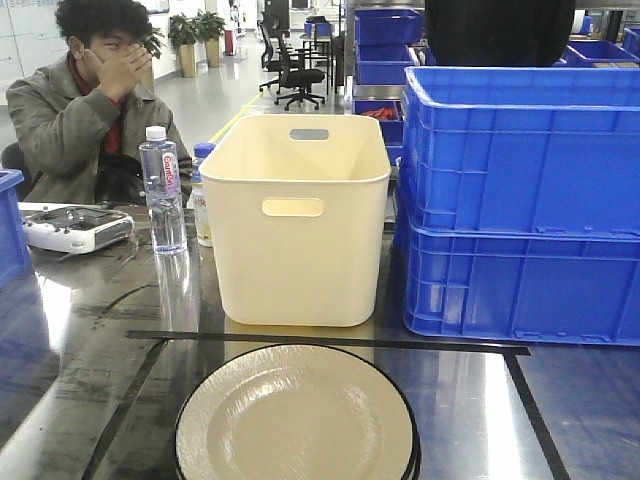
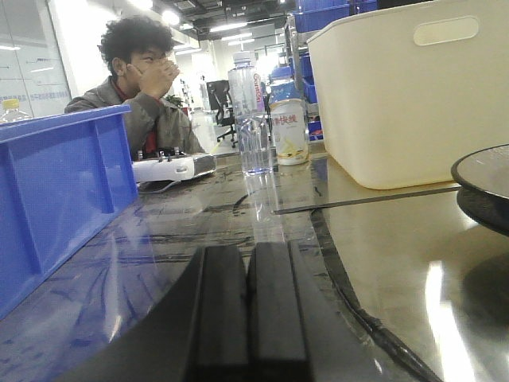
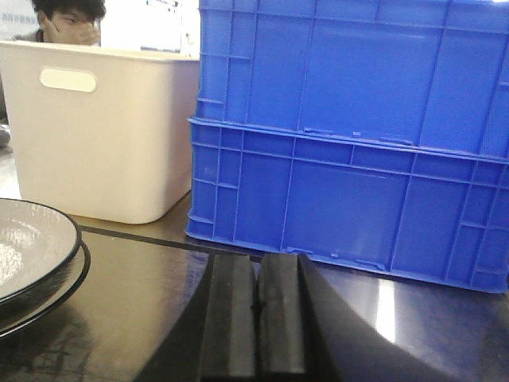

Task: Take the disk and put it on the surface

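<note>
The disk (image 1: 296, 418), a cream plate with a black rim, lies flat on the table (image 1: 90, 340) at the near edge, inside the black tape lines (image 1: 330, 342), just in front of the cream bin (image 1: 297, 222). In the wrist views it looks like two plates stacked, though I cannot tell for sure.

Going from the left: a blue crate (image 1: 10, 225) sits at the table's left edge. Beside it lies a white remote controller (image 1: 75, 227). Behind the table a man (image 1: 85, 105) in a grey jacket sits with a hand over his face. Next comes a clear water bottle (image 1: 162, 190), upright, with a small cream drink bottle (image 1: 203, 205) just beside it and near the bin's left wall. The bin stands upright in the middle, just behind the far tape line. To its right two blue crates (image 1: 520, 205) are stacked one on the other, close to the bin.

The left gripper (image 2: 248, 306) is held well above the table, left of the disk, fingers pressed together and holding nothing. The right gripper (image 3: 258, 314) is moving well above the table on the right of the disk, facing the stacked crates, its fingers likewise closed together and empty.
</note>
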`<state>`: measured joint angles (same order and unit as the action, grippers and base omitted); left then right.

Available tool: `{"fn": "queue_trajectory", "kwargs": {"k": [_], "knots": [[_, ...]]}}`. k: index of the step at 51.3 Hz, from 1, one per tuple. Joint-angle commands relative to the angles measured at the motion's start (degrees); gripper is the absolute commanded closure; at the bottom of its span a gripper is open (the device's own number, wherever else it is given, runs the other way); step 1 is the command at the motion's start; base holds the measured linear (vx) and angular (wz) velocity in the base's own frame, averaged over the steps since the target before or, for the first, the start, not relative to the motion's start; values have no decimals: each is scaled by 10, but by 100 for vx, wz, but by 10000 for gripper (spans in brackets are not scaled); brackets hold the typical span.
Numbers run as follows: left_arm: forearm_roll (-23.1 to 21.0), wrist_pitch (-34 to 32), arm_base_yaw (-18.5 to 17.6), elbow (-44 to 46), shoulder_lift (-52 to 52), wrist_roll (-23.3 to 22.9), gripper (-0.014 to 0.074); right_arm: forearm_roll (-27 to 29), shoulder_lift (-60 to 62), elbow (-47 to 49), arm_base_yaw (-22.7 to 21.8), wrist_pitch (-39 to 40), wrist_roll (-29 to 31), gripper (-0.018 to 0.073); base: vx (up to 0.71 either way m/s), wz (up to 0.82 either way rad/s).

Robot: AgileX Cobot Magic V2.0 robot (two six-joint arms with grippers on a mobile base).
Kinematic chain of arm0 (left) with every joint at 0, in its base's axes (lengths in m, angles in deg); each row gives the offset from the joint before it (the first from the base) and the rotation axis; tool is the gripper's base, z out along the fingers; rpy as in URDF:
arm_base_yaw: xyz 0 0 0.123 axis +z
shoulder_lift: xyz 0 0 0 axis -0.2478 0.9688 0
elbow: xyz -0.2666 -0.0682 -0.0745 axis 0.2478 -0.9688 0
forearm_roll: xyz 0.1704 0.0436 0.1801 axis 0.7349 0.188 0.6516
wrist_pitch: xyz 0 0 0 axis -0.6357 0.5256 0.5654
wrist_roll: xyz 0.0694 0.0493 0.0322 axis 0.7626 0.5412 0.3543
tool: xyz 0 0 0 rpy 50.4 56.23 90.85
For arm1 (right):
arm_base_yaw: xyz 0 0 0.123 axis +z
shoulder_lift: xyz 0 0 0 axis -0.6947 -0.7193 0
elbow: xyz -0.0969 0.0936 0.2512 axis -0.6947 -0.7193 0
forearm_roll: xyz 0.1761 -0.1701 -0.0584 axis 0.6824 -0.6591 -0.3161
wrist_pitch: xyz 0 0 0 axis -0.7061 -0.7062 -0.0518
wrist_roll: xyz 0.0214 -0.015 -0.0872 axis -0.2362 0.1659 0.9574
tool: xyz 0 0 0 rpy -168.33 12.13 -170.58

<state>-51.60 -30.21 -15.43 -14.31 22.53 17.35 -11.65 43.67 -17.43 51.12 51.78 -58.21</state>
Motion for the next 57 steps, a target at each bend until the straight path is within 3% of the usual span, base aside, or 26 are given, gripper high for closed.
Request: {"fn": "queue_trajectory", "kwargs": {"k": [1,9,17,57], "knots": [[2,-49,-1,-8,-11,0,588,11,35,-41,-37,75,-3,568,0,0],[2,-49,-1,-8,-10,0,588,23,119,-150,-91,84,-5,568,0,0],[2,-49,-1,-8,-10,0,588,23,114,-160,-91,49,-2,568,0,0],[2,-50,-1,-8,-10,0,588,21,117,-160,-91,50,-2,568,0,0]]}}
